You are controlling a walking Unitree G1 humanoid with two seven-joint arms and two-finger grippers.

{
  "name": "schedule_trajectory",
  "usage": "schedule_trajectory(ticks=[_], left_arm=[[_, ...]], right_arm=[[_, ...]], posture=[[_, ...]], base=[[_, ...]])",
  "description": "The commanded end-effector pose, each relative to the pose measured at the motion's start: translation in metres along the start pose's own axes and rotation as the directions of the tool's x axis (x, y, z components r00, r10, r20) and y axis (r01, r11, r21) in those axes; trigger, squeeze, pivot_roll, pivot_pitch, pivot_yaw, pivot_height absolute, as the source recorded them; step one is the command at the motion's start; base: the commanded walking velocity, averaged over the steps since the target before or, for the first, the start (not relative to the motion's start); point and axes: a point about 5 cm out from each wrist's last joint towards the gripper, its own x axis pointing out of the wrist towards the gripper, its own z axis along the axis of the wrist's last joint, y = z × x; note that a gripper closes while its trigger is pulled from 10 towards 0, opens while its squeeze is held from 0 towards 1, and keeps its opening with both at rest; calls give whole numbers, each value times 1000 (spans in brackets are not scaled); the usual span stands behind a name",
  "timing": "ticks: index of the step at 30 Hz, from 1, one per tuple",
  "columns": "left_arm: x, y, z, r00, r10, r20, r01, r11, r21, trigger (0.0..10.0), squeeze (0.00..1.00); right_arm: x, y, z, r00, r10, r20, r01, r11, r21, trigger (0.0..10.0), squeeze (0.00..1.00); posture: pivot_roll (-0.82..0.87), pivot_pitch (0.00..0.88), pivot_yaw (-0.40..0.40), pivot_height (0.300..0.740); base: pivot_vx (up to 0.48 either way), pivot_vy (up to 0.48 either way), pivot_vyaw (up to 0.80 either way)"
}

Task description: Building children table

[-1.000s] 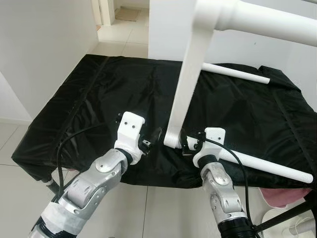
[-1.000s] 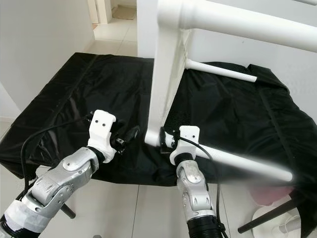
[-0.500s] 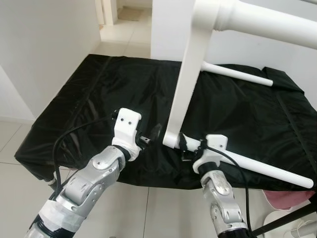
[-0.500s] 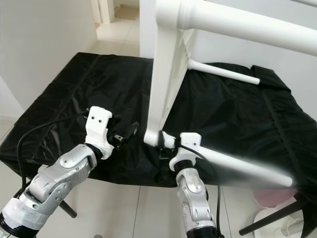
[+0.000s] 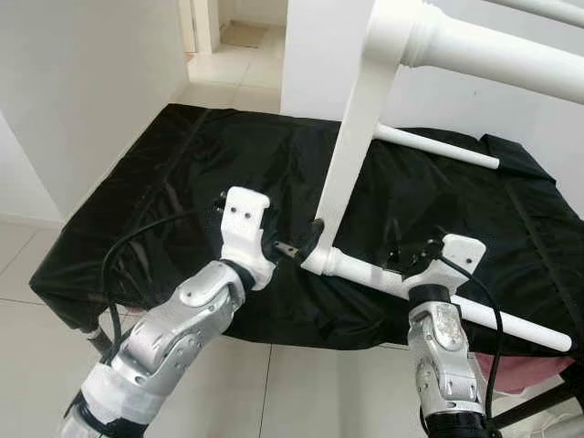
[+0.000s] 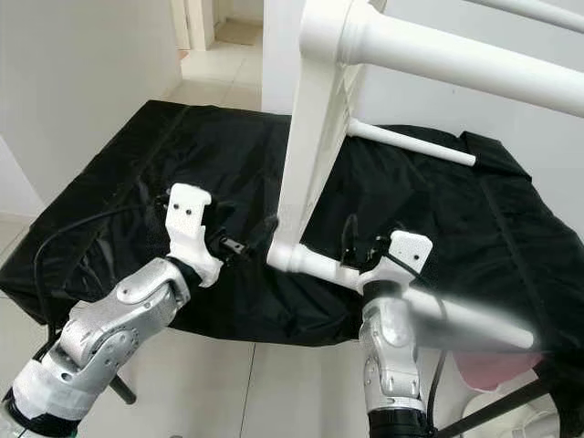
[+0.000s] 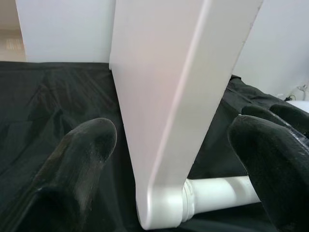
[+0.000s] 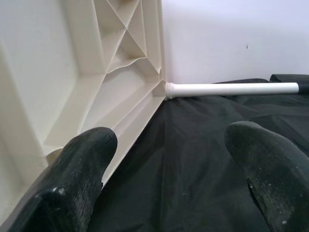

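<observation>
A white children's table is seen standing on edge on a surface draped in black cloth, its flat top upright and its round legs pointing sideways. The lower corner of the top rests on the cloth near the front edge of the surface, and a near leg runs from that corner toward the robot's right, just above the cloth. A far leg is seen beyond it, against the white wall. The left gripper is held at the lower corner, its fingers spread wide with the edge of the top between them and not clamped. The right gripper is poised over the near leg, further along it, its fingers wide apart and holding nothing, directed toward the ribbed underside of the top.
</observation>
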Motion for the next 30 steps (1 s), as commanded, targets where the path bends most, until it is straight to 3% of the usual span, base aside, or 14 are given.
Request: schedule_trajectory(ticks=[1,2,3,14,15,16,17,20,30], left_arm=[[3,-11,2,976,-216,-4,216,975,55,10000,1000],[3,-11,2,976,-216,-4,216,975,55,10000,1000],[5,-11,3,978,-208,-4,208,976,60,10000,0],[19,-15,23,967,-251,47,247,967,69,10000,0],[19,-18,22,959,-281,43,278,958,66,10000,133],[19,-18,22,959,-281,43,278,958,66,10000,133],[20,-21,20,952,-303,37,300,952,59,10000,1000],[27,-32,21,935,-353,38,351,935,51,10000,1000],[39,-37,28,943,-330,44,325,942,86,10000,1000]], right_arm=[[3,-5,1,1000,-27,8,27,1000,-4,10000,0],[3,-5,1,1000,-27,8,27,1000,-4,10000,0],[5,-8,2,999,-35,16,35,999,-8,10000,0],[9,-15,5,997,-69,36,70,997,-29,10000,0],[9,-15,5,997,-69,38,70,997,-29,10000,0],[9,-15,5,997,-69,38,70,997,-29,10000,0],[9,-15,5,997,-70,38,72,997,-29,10000,0],[9,-16,7,996,-81,44,83,996,-32,10000,0],[11,-16,8,995,-89,47,91,995,-38,10000,0]], posture=[[20,10,-48,740],[20,10,-48,740],[17,11,-46,740],[5,2,-33,740],[-3,0,-27,740],[-3,0,-27,740],[-5,0,-26,740],[-15,18,-26,740],[-25,36,-24,740]], base=[[0,0,0],[0,0,0],[0,0,0],[0,0,0],[0,0,0],[0,0,0],[0,0,0],[0,0,0],[0,0,0]])
